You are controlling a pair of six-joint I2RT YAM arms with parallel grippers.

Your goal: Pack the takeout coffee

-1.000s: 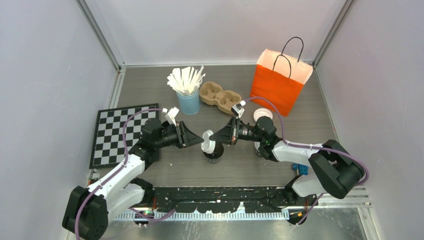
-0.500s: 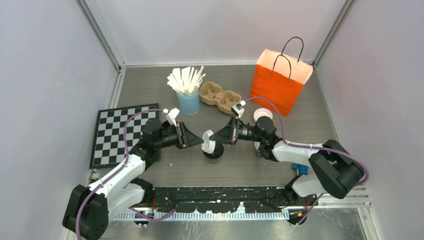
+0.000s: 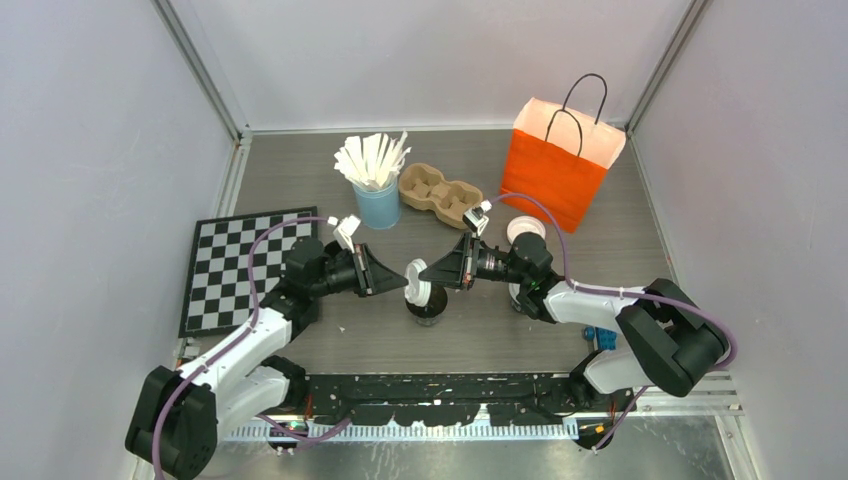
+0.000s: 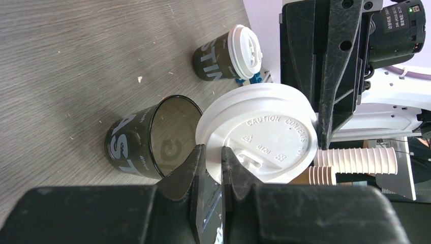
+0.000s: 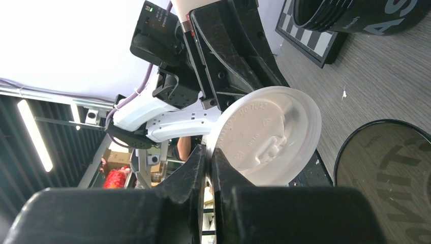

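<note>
Between left gripper (image 4: 210, 155) tips — white lid (image 4: 264, 129)

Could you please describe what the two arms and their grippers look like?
The left arm and right arm have white links between bulky black joints, each trailed by a purple cable. The left gripper and right gripper are black wedges tapering to narrow fingers. A green light glows near the right gripper's base.

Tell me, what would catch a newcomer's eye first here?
Mid-table, the left gripper and right gripper both pinch one white lid, tipped on edge over an open dark cup. Behind them, at the far right, stands a bright orange bag.
</note>
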